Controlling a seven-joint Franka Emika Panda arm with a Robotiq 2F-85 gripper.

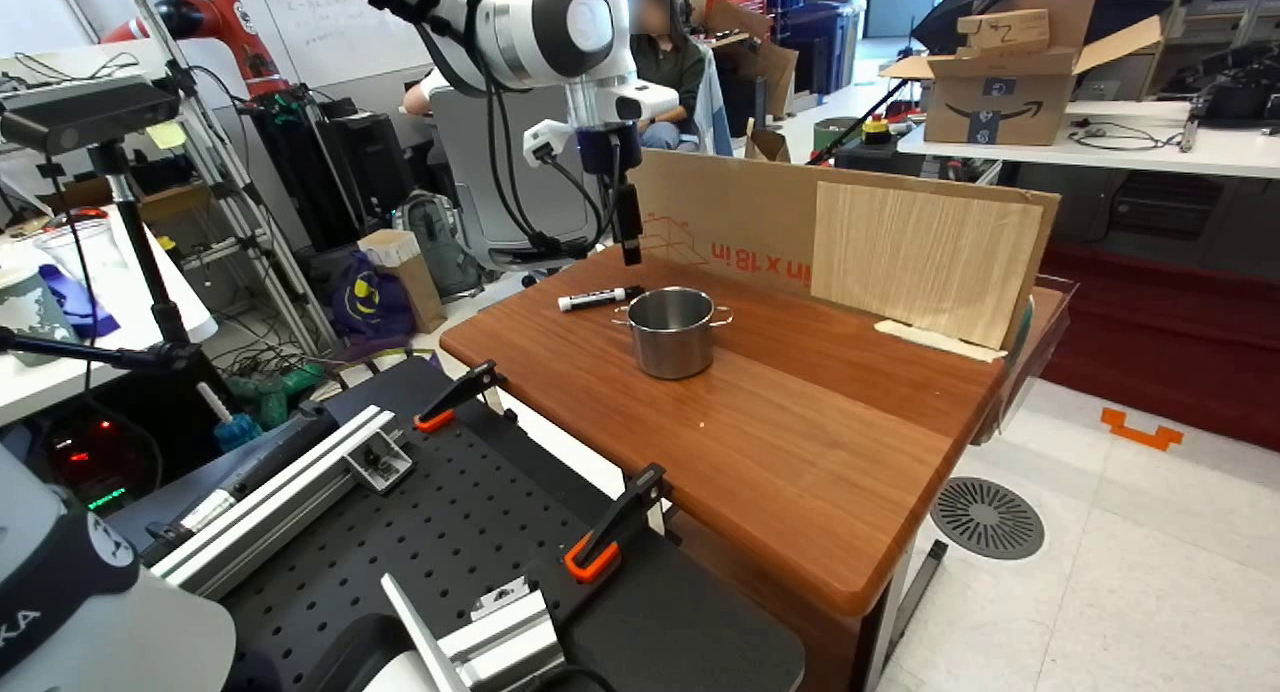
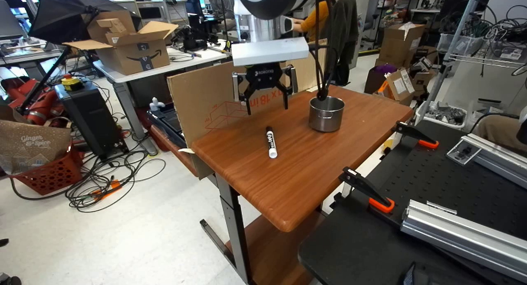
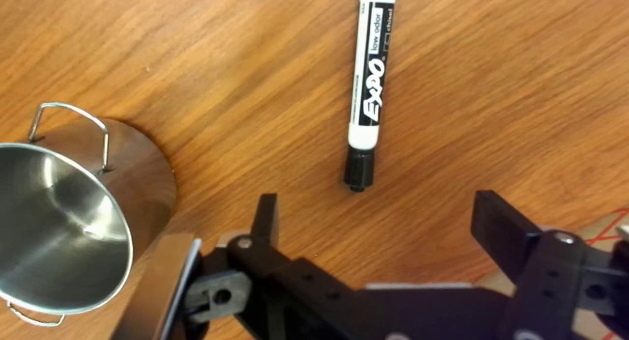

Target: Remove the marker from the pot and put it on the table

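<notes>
The marker [image 1: 594, 300] lies flat on the reddish-brown table [image 1: 800, 432], beside the pot [image 1: 675, 350] and apart from it. It is white with a black label and black cap, and also shows in an exterior view [image 2: 271, 143] and the wrist view [image 3: 369, 79]. The steel pot stands upright; in the wrist view [image 3: 147, 168] the visible part of its inside is empty. It also shows in an exterior view [image 2: 325, 119]. My gripper [image 2: 267, 109] is open and empty above the table. In the wrist view its fingers [image 3: 376, 197] are wide apart, just short of the marker's cap end.
A cardboard sheet [image 1: 730, 202] with a plywood board [image 1: 925, 262] stands upright along the table's edge. Black clamps with orange pads [image 2: 366, 188] sit at the edge of the black perforated bench [image 2: 465, 186]. Dark cables [image 1: 510, 172] hang from the arm.
</notes>
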